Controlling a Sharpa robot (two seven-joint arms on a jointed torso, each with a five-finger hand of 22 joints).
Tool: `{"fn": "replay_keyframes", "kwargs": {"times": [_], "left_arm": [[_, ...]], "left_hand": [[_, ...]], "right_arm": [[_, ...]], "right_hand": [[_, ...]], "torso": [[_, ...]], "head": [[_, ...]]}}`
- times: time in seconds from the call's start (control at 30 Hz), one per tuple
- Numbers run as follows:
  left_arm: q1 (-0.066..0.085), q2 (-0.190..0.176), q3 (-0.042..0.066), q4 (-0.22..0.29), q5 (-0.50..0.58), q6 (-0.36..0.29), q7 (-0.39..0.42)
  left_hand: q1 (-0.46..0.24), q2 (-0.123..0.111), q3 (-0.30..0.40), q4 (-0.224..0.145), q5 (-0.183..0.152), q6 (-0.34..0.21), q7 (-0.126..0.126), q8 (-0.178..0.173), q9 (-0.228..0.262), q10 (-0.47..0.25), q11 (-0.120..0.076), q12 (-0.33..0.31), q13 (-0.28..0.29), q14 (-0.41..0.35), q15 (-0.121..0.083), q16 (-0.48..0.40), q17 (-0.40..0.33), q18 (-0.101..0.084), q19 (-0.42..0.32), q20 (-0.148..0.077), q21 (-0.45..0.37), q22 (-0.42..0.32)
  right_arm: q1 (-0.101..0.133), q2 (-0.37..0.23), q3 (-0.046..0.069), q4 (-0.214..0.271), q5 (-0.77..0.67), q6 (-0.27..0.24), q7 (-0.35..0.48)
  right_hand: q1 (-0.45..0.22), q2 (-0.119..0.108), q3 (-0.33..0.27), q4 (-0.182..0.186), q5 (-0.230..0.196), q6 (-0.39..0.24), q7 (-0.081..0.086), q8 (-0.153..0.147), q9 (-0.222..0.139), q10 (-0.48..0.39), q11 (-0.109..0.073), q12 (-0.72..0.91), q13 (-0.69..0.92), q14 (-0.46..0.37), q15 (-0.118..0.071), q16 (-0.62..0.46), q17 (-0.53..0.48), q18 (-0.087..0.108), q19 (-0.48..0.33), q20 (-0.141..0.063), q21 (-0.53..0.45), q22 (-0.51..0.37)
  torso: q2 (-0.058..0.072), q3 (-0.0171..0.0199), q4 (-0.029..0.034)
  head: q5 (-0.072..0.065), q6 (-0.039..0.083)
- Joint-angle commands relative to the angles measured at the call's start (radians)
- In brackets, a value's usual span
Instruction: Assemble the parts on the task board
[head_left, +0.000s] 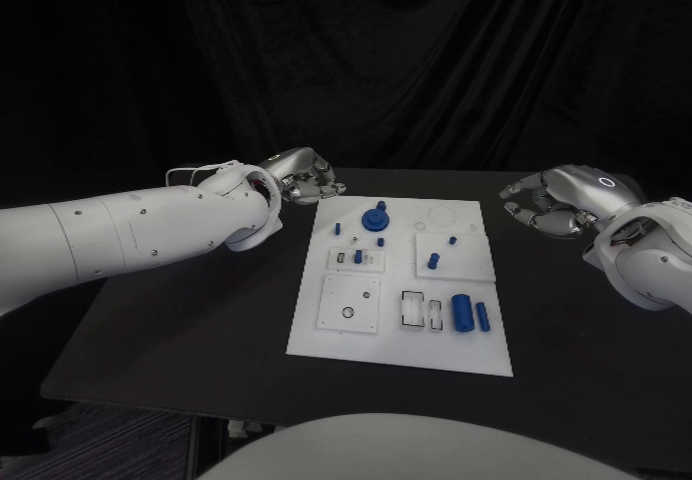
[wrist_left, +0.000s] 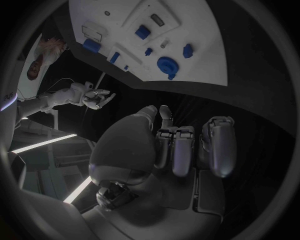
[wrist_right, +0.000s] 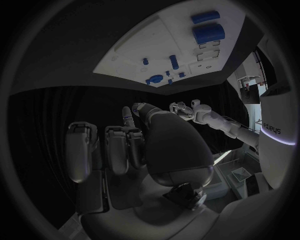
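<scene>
The white task board (head_left: 329, 330) lies in the middle of the black table. Blue parts are on it: a round toothed piece (head_left: 376, 219) at the far end, small pegs (head_left: 433, 261) around the middle, and a thick cylinder (head_left: 463, 312) beside a thinner one (head_left: 483, 318) near the front right. My left hand (head_left: 306, 178) hovers off the board's far left corner with its fingers curled in and nothing in them. My right hand (head_left: 555, 205) hovers off the far right corner, also curled and holding nothing. The left wrist view shows the board (wrist_left: 206, 60) beyond the left hand (wrist_left: 181, 145); the right wrist view shows the board (wrist_right: 134, 52) beyond the right hand (wrist_right: 134, 145).
Bare black table (head_left: 188, 320) runs to either side of the board and in front of it. A black curtain hangs behind the table. The board has several white recessed plates (head_left: 351, 303) with holes and slots.
</scene>
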Motion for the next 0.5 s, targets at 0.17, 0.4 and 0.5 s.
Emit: {"fn": "replay_keyframes", "kwargs": {"times": [0.17, 0.4, 0.5], "left_arm": [[0.01, 0.059, 0.0, -0.103, 0.035, 0.313, -0.151], [0.011, 0.105, 0.0, -0.165, 0.041, 0.424, -0.192], [0.011, 0.121, 0.0, -0.191, 0.042, 0.439, -0.196]], "left_hand": [[-0.16, 0.015, -0.079, 0.001, -0.155, 0.033, 0.012, -0.029, -0.013, 0.106, 0.014, 0.0, 0.263, 0.104, 0.013, 0.003, 0.263, -0.001, 0.036, 0.017, 0.007, 0.205], [-0.223, 0.031, -0.138, 0.001, -0.177, 0.062, 0.004, -0.028, -0.003, 0.106, 0.009, 0.0, 0.263, 0.104, 0.009, 0.003, 0.263, -0.001, 0.037, 0.015, 0.009, 0.205], [-0.224, 0.032, -0.142, 0.001, -0.171, 0.065, 0.003, -0.029, -0.003, 0.106, 0.008, 0.0, 0.263, 0.104, 0.009, 0.003, 0.263, -0.001, 0.037, 0.014, 0.01, 0.205]], "right_arm": [[-0.002, 0.002, 0.001, -0.003, -0.002, -0.008, -0.008], [-0.003, 0.005, 0.001, -0.004, -0.002, -0.004, -0.007], [-0.003, 0.006, 0.001, -0.005, -0.002, -0.001, -0.008]], "right_hand": [[-0.009, -0.003, 0.004, 0.001, 0.006, 0.005, -0.001, -0.006, -0.002, 0.104, 0.0, 0.005, 0.263, 0.09, 0.002, -0.002, 0.199, 0.02, 0.05, 0.0, -0.004, 0.227], [-0.008, -0.002, 0.005, 0.001, 0.006, 0.005, -0.001, -0.006, -0.002, 0.104, 0.0, 0.005, 0.263, 0.09, 0.002, -0.002, 0.199, 0.02, 0.05, 0.0, -0.004, 0.226], [-0.008, -0.002, 0.005, 0.001, 0.006, 0.005, -0.001, -0.006, -0.002, 0.104, 0.0, 0.005, 0.263, 0.09, 0.002, -0.002, 0.199, 0.02, 0.05, 0.0, -0.004, 0.226]], "torso": [[0.002, -0.0024, -0.0004], [0.0, -0.0014, -0.0012], [-0.001, -0.0006, -0.0002]], "head": [[0.004, 0.0], [0.005, 0.0], [0.008, 0.0]]}}
